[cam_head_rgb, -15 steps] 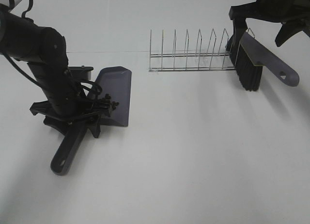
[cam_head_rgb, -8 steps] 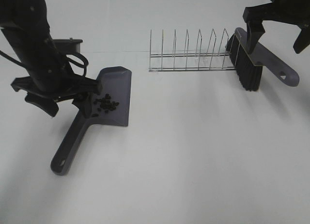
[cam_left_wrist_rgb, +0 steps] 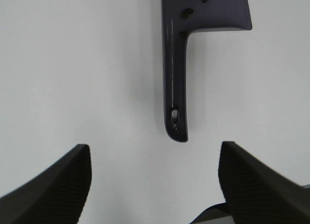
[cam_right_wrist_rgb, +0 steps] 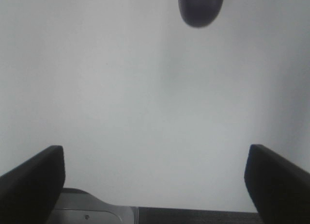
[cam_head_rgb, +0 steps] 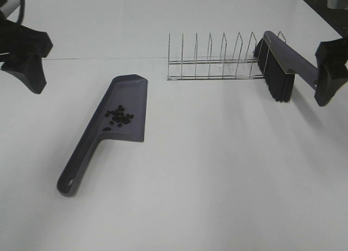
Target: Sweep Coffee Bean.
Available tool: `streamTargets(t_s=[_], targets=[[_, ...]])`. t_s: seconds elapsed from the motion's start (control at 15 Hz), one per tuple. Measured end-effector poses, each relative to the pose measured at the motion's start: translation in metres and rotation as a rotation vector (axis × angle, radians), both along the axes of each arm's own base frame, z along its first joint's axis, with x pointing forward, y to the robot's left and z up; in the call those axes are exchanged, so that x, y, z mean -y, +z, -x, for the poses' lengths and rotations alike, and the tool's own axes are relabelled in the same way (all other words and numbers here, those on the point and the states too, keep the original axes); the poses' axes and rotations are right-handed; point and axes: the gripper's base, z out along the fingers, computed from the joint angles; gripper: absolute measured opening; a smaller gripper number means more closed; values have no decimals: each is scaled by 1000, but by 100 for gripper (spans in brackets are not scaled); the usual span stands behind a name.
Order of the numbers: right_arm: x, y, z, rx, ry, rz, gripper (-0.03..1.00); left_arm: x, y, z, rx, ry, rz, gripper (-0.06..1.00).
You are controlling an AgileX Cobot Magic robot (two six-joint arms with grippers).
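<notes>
The coffee bean [cam_head_rgb: 119,116] cluster, a loose handful of tiny dark ovals, is seen lying inside the pan of the grey dustpan [cam_head_rgb: 130,107], towards the end where the handle begins. Because every bean in view is gathered on the pan and none is seen on the white table [cam_head_rgb: 217,175], the sweeping itself is judged to be done. The dustpan is laid flat with its long handle pointing towards the near left edge of the table, apart from everything else.

The brush [cam_head_rgb: 280,66] is set down at the far right, its black bristles touching the table and its head resting against the end of the wire rack [cam_head_rgb: 215,58]; it appears to have been parked there out of the way.

Neither tool is held. The left gripper [cam_left_wrist_rgb: 155,185] is spread wide and empty above the table, just off the handle's end, as shown in the left wrist view. The right gripper [cam_right_wrist_rgb: 155,185] is likewise spread wide and holds nothing.

In the high view both grippers are cut off by the picture's edges. In the left wrist view only a few beans and part of the pan are shown. In the right wrist view only a dark rounded tip, probably the end of the brush's handle, is caught. An exact bean count cannot be made out.
</notes>
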Motion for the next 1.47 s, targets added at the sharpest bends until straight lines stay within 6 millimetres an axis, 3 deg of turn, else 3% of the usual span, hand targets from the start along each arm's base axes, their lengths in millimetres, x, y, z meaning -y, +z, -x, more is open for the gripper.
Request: streamTargets(t_s=[0.13,0.2,0.4,0.53,0.67,0.87,1.13,1.47], targets=[[2,4,29,8,10,-3,86,-12,10,26,24,-13,0,68],[3,12,60,45,12,-22,86,-27,12,60,44,-43,0,68],[6,20,112,128,11,-35,86,-50,11,113,106,-79,14,68],[8,18,149,193,13,-39,86,-61,11,139,160,-107,24,68],[10,18,172,255,14,-43,86,-76,6,172,251,-165,28,68],[13,16,214,486,40,-53,86,-96,-4,216,446,-226,50,68],[8,5,260,755,166,-112,86,-108,-20,257,681,-227,178,68],[5,5,272,853,229,-124,86,-108,-25,260,726,-271,178,68]])
